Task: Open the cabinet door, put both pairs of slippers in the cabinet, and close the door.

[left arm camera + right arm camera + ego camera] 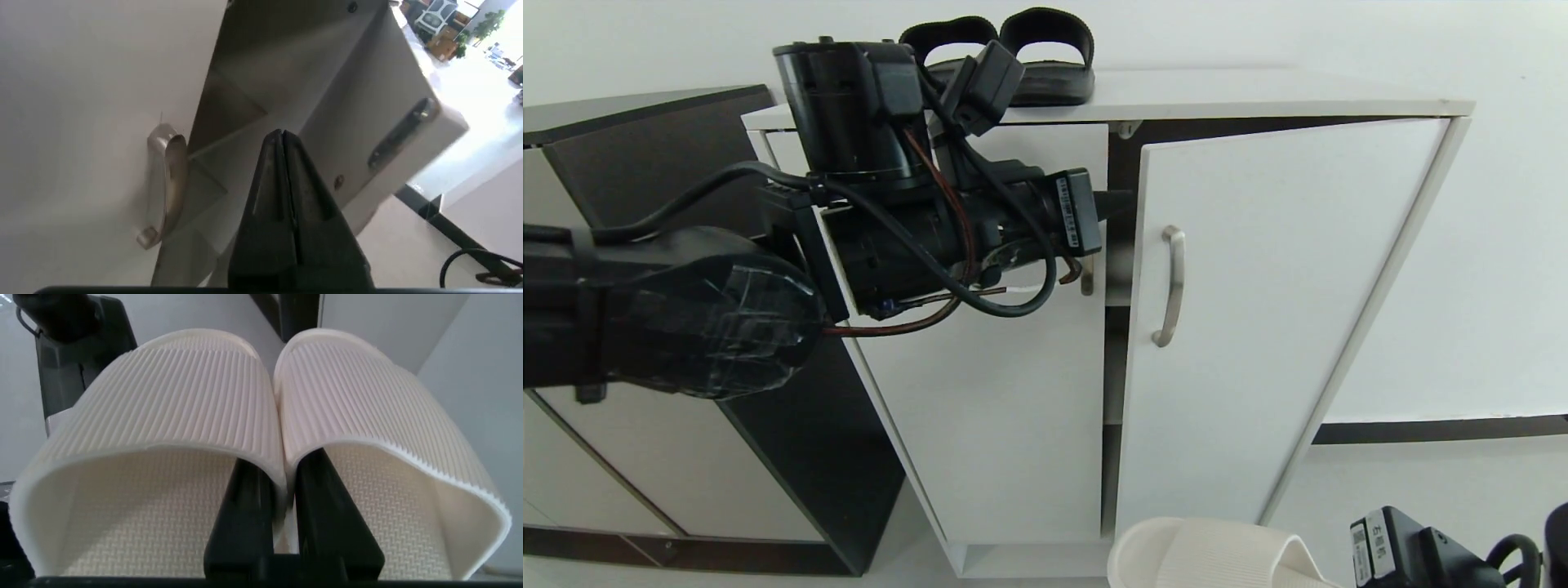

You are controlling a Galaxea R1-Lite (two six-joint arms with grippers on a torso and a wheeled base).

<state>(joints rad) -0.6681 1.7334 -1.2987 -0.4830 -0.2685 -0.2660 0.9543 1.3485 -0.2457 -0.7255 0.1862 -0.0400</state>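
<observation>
White cabinet (1258, 91) carries black slippers (1029, 57); wrist views add left gripper (282, 143) pinched together at the door (1258, 310) gap, right gripper (288, 508) clamping cream slippers (196, 400).

Head camera: down onto cabinet (996, 425) front. Left wrist: one door handle (167, 184), closer. Right wrist: against cream slippers (204, 416).

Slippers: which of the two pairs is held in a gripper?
The cream ribbed pair, clamped in the right gripper; the black pair sits on the cabinet top.

Two black slippers (1049, 77), two cream slippers (163, 416), two doors (1258, 286) — seemingly two handles (1172, 286).
</observation>
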